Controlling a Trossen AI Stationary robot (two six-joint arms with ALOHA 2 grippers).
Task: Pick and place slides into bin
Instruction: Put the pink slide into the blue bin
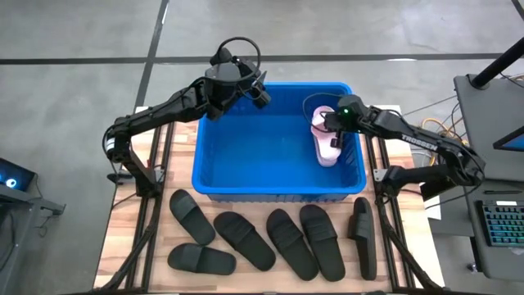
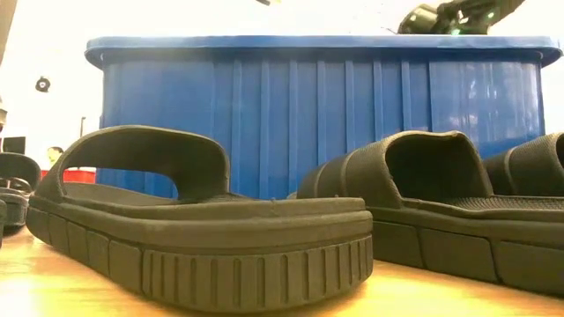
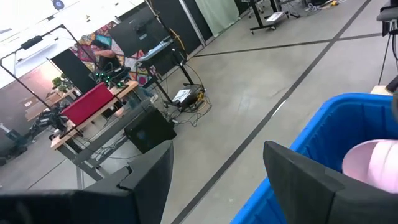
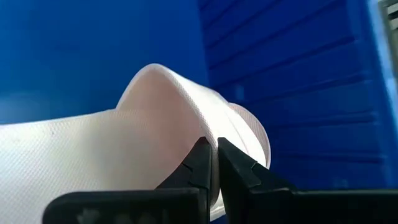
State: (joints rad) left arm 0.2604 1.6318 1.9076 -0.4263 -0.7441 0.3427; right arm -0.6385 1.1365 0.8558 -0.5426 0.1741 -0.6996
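Observation:
The blue bin [image 1: 278,176] stands mid-table, and its front wall [image 2: 317,114] fills the low view. Inside it, by the right wall, is a pale pink slide [image 1: 325,143], with my right gripper [image 1: 332,124] shut on it from the right. My left gripper [image 1: 260,90] hovers open over the bin's far left corner with nothing between its fingers [image 3: 149,180]. Several black slides [image 1: 291,242] lie flat on their soles in a row on the table in front of the bin, two of them close to the low view's camera [image 2: 203,229]. My right gripper pinches the edge of the pink slide's strap [image 4: 205,134] between its two fingertips [image 4: 200,163]. The fingers slant down into the bin from the right. The slide sits below them with its sole [image 4: 68,162] stretching off to one side; whether it touches the bin's floor cannot be told.
The wooden table [image 1: 135,246] has bare room at its left side. A keyboard and a dark stand [image 1: 499,221] are beyond the right edge. Metal frame bars [image 1: 151,205] run along both sides of the table.

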